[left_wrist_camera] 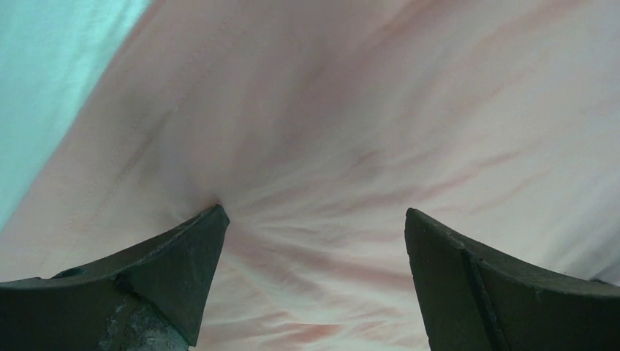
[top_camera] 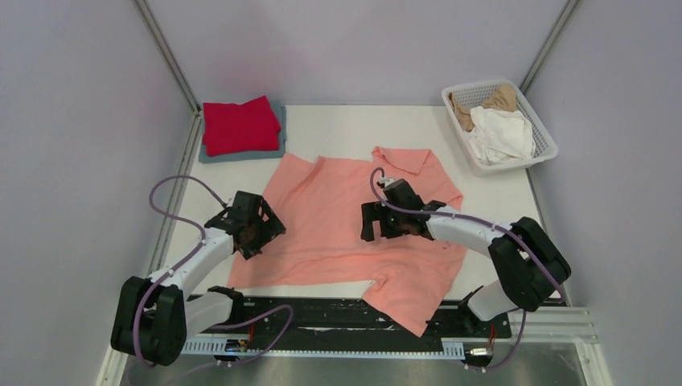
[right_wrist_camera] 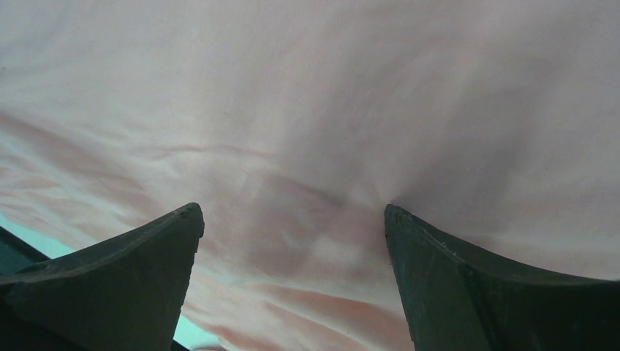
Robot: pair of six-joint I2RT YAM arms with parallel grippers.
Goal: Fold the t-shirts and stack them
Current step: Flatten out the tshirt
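Note:
A salmon-pink t-shirt (top_camera: 338, 229) lies spread and wrinkled on the white table, its lower corner hanging over the near edge. My left gripper (top_camera: 259, 229) is open, low over the shirt's left edge. In the left wrist view its fingertips (left_wrist_camera: 208, 223) press into the pink cloth (left_wrist_camera: 329, 131), with nothing pinched. My right gripper (top_camera: 373, 225) is open over the shirt's right middle, and the pink cloth (right_wrist_camera: 307, 110) fills its view under the spread fingers (right_wrist_camera: 398, 219). A folded bright red t-shirt (top_camera: 240, 125) rests on a folded grey-blue one (top_camera: 280, 149) at the back left.
A white lattice basket (top_camera: 479, 84) at the back right holds a white t-shirt (top_camera: 500, 135) and a tan one (top_camera: 495, 100). Grey walls with metal posts close in the table (top_camera: 346, 129) on three sides. A black rail runs along the near edge.

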